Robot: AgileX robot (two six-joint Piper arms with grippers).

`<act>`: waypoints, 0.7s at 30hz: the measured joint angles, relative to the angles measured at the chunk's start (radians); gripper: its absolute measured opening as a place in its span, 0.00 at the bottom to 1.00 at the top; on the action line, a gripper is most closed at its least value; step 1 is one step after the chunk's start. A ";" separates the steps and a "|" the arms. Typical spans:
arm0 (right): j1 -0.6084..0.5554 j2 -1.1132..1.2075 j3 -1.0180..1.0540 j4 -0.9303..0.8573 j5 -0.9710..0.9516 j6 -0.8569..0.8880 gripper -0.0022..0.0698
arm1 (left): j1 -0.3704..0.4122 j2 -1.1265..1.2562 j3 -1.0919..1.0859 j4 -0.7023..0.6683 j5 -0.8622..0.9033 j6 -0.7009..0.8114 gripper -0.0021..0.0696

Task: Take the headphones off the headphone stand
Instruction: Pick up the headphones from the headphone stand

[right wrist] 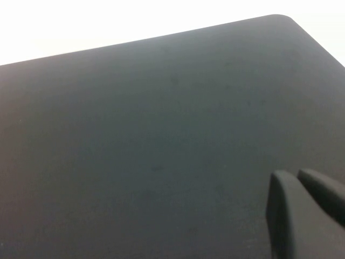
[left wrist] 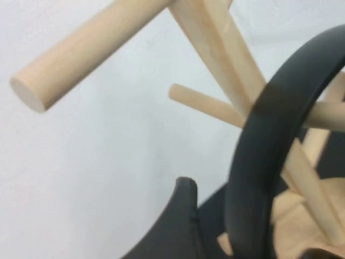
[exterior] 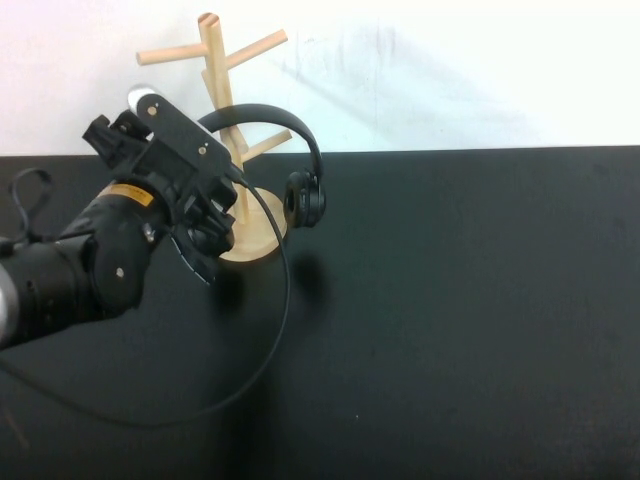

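Note:
The black headphones hang on the light wooden headphone stand at the back left of the table. The headband arches over a peg, one ear cup hangs right of the pole, and the other cup is hidden behind my left gripper. My left gripper is at the stand's left side, well above the round base, and is open. In the left wrist view the headband runs between the jaws, with a gap to the one visible finger. My right gripper is shut and empty over bare table, out of the high view.
The black table spreads to the right and front of the stand. A white wall rises behind the table's back edge. The left arm's black cable loops over the table in front of the stand.

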 joint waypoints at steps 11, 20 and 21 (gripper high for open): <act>0.000 0.000 0.000 0.000 0.000 0.000 0.02 | 0.011 0.122 -0.058 0.016 -0.183 0.000 0.96; 0.000 0.000 0.000 0.000 0.000 0.000 0.02 | 0.033 0.197 -0.138 -0.012 -0.179 0.004 0.96; 0.000 0.000 0.000 0.000 0.000 0.000 0.02 | 0.038 0.199 -0.143 -0.014 -0.165 0.004 0.95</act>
